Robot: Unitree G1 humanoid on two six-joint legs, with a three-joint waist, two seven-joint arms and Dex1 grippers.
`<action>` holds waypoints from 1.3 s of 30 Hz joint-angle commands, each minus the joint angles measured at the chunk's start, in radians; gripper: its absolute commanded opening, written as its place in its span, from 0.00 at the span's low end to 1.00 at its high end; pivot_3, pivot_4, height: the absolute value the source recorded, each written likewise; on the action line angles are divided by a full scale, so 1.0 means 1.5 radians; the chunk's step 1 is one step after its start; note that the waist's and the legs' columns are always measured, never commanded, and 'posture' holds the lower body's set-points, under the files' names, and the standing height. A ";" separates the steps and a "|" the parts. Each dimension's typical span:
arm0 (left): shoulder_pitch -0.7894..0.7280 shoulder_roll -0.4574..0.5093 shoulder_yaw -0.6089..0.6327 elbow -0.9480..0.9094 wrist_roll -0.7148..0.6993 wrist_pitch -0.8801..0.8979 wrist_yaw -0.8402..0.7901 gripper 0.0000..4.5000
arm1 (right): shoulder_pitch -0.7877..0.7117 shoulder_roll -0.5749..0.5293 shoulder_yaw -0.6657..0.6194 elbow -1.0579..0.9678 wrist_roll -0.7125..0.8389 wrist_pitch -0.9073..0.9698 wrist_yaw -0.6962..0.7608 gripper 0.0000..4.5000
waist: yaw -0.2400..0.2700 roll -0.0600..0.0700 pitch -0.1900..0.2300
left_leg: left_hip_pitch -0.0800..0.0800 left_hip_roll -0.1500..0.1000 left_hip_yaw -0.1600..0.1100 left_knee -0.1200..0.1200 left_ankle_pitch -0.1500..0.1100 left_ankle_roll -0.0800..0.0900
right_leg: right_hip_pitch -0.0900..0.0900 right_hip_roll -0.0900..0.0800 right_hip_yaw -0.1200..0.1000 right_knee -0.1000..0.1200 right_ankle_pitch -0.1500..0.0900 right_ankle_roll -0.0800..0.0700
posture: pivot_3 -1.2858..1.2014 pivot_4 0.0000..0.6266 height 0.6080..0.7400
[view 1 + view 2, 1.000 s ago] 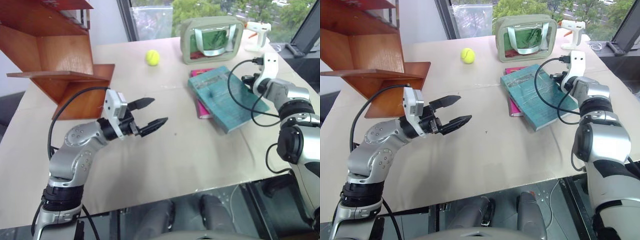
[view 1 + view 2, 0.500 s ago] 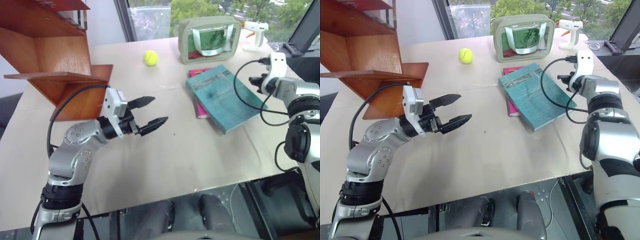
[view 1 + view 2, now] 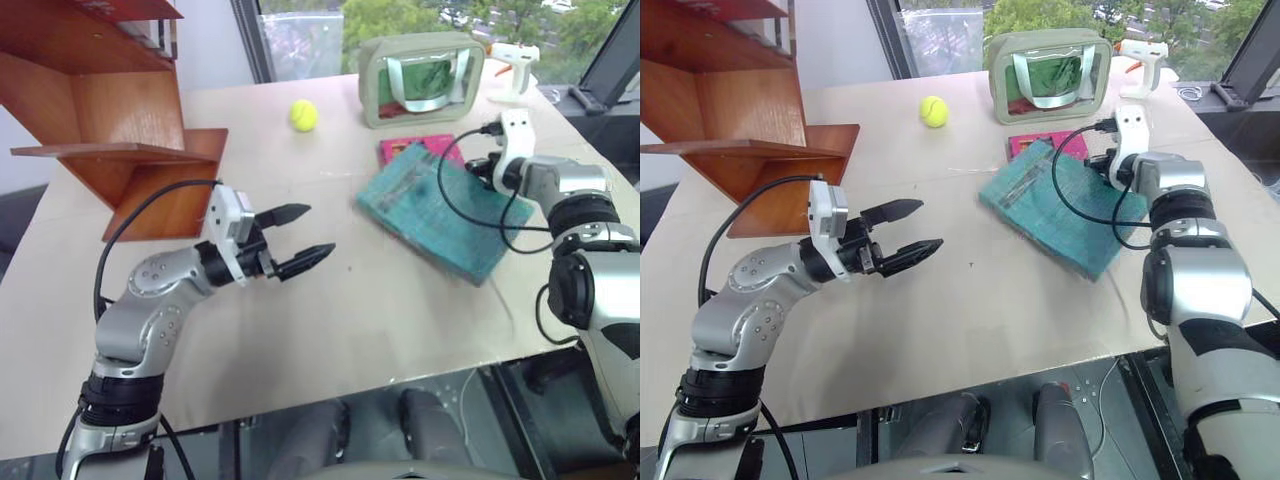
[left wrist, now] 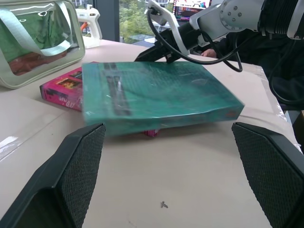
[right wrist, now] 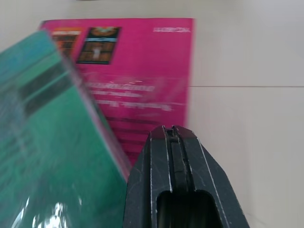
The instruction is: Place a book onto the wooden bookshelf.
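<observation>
Head view: the wooden bookshelf (image 3: pixel 110 120) stands at the table's (image 3: pixel 300 340) far left. The teal book (image 3: pixel 430 210) lies well apart at the right, partly over a pink book (image 3: pixel 415 150). The right gripper (image 5: pixel 172 142), fingers pressed together, sits beside its far edge. The left gripper (image 3: pixel 300 237) hovers spread wide. Push steadily and keep the book flat.

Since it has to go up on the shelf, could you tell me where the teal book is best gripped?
Probably the book's far-left corner, approached from the robot's left by the open left gripper: it seems to sit raised where the book overlaps the pink book.
</observation>
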 commanded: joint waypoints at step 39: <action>-0.160 -0.388 0.052 0.225 -0.288 0.524 0.519 1.00 | 1.182 -0.335 -0.314 -1.489 0.574 0.043 -0.112 0.99 | 0.044 -0.006 0.001 | 0.009 0.000 -0.001 0.003 -0.001 -0.001 | 0.013 -0.002 -0.002 -0.002 0.001 0.003 | 0.52 0.24 1.00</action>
